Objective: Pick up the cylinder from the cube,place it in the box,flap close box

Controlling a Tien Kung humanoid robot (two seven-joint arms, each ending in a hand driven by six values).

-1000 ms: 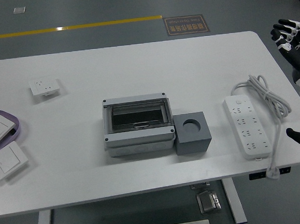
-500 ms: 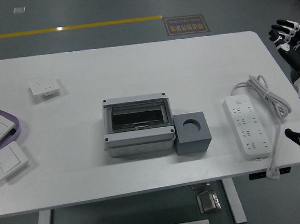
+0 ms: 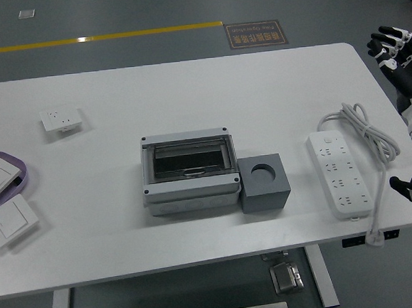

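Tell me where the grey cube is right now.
In the head view, the grey cube sits right of centre, touching the box's right side, left of the power strip.

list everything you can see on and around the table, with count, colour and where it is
table: 1, white, fills most of the view
box: 1, grey with a dark window in its flap, flap down, table centre
cube: 1, dark grey, round empty hole on top, touching the box's right side
power strip: 1, white, right of the cube, cable looped beside it
wall socket: 1, white, far left part of the table
wall switches: 2, white, left edge; one on the table, the other on the tray
tray: 1, purple, left edge
floor line: 1, yellow, beyond the table
floor sign: 1, brown, beyond the table
right hand: 1, black, fingers spread, empty, off the table's right edge
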